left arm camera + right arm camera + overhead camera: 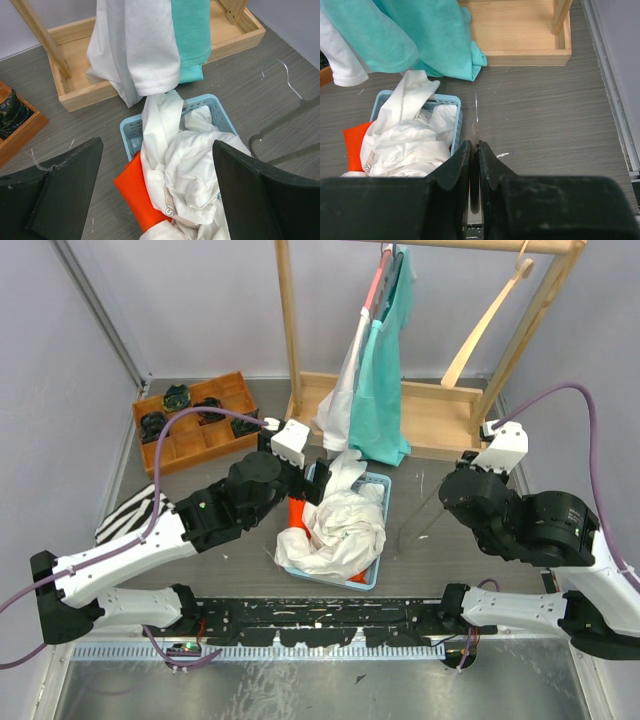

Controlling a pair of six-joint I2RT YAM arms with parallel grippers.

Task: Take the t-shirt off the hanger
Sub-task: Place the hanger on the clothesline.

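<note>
The right tool (474, 150) pinches a grey-brown hanger (475, 131) between nearly closed fingers, well above the grey bench (440, 565). The white t-shirt (340, 525) lies crumpled in a blue basket (127, 127), off the hanger and beside an orange garment (137, 192). The left tool (157, 147) hangs wide open over the basket, holding nothing.

The white-and-black left arm (150, 540) reaches from its base at the near left diagonally toward the middle of the scene, its wrist angled downward. Its black two-finger left gripper (157, 147) has the jaws spread wide with nothing between them. The right arm (540, 525) is folded back on the near right, and the black right gripper (474, 146) pinches a grey-brown hanger with a silver wire hook (476, 112), its fingers nearly touching.
</note>
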